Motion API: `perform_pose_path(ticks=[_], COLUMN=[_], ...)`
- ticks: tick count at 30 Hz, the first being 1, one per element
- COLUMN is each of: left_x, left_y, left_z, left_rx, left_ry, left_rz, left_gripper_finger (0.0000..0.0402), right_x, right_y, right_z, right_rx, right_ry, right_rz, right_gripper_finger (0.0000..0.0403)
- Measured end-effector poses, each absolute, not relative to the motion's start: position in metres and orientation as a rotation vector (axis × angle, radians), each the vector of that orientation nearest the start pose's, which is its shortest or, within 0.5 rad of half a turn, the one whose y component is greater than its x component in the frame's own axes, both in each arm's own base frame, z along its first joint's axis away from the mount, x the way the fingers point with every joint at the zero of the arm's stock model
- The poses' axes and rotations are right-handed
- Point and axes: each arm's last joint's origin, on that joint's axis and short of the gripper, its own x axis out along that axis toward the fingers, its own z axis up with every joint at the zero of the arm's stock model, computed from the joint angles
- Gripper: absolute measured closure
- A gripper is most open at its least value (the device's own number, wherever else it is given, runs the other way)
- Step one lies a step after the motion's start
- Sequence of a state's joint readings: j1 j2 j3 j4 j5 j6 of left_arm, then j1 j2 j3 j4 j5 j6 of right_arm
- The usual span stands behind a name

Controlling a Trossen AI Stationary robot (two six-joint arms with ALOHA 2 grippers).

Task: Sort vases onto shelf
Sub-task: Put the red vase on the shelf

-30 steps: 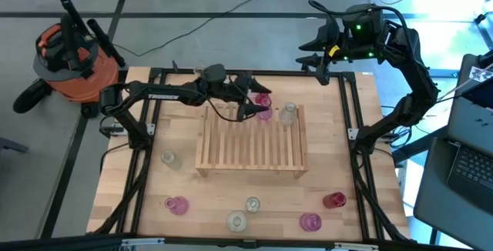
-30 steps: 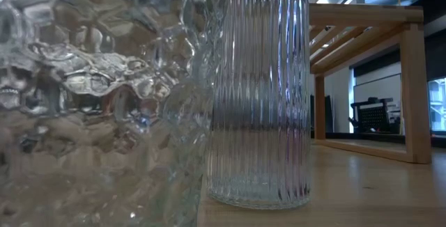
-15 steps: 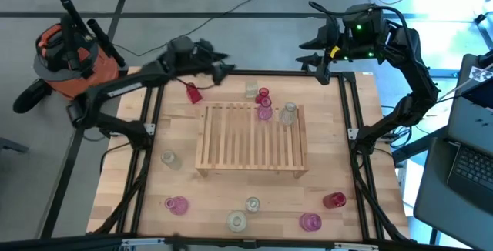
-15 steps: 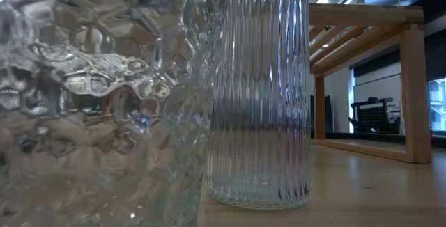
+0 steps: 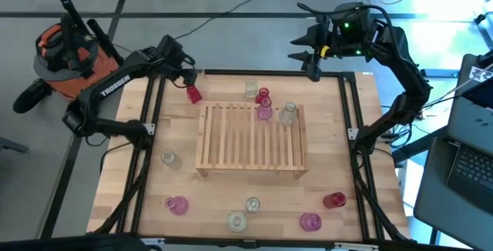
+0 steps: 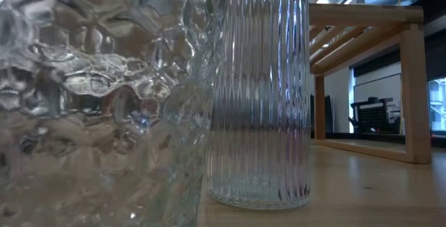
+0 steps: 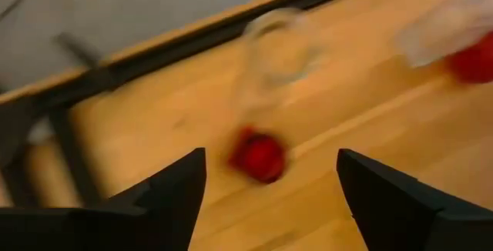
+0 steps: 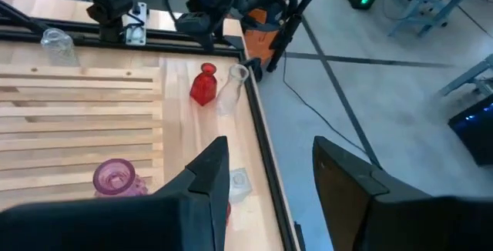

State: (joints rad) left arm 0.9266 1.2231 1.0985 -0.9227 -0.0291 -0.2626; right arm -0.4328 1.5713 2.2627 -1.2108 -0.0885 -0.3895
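Wooden tabletop (image 5: 123, 166) in a black frame, grey floor around, orange vacuum (image 5: 69, 55) at far left. Left gripper (image 5: 187, 72) hovers over the far-left table edge, fingers apart, empty, above a red vase (image 5: 192, 92) standing left of the shelf (image 5: 250, 139). Right gripper (image 5: 304, 53) waits raised past the far-right corner, part open, empty. Pink and clear vases (image 5: 265, 111) crowd the shelf's far edge; others are scattered along the near side.

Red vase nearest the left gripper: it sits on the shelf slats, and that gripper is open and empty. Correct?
Not quite. The high view shows the red vase on the bare tabletop, just off the far left corner of the shelf, not on its slats. The left gripper is indeed open and empty.
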Motion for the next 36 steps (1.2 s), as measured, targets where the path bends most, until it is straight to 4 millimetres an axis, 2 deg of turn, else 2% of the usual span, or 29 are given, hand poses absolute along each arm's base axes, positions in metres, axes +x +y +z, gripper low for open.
perform_pose_path(ticks=[3, 7, 14, 25, 28, 30, 36], left_x=[0.128, 0.126, 0.139, 0.153, 0.155, 0.156, 0.156], left_y=[0.189, 0.202, 0.220, 0.229, 0.229, 0.227, 0.222], left_z=[0.288, 0.275, 0.247, 0.220, 0.215, 0.215, 0.217], left_rx=[-0.724, -0.783, -0.863, -0.868, -0.903, -0.911, -0.878], left_ry=[0.963, 1.017, 1.091, 1.214, 1.229, 1.234, 1.268], left_rz=[1.076, 1.084, 0.983, 0.911, 0.834, 0.796, 0.770], left_gripper_finger=[0.0122, 0.0128, 0.0129, 0.0136, 0.0167, 0.0203, 0.0361], right_x=[0.235, 0.238, 0.239, 0.237, 0.237, 0.237, 0.237], right_y=[-0.106, -0.107, -0.107, -0.106, -0.106, -0.107, -0.107], right_z=[0.520, 0.519, 0.519, 0.516, 0.516, 0.516, 0.516], right_rx=[-0.248, -0.250, -0.249, -0.238, -0.240, -0.242, -0.245], right_ry=[0.565, 0.564, 0.570, 0.601, 0.601, 0.602, 0.598], right_rz=[-0.222, -0.220, -0.218, -0.211, -0.213, -0.220, -0.222], right_gripper_finger=[0.0265, 0.0265, 0.0265, 0.0265, 0.0265, 0.0265, 0.0265])
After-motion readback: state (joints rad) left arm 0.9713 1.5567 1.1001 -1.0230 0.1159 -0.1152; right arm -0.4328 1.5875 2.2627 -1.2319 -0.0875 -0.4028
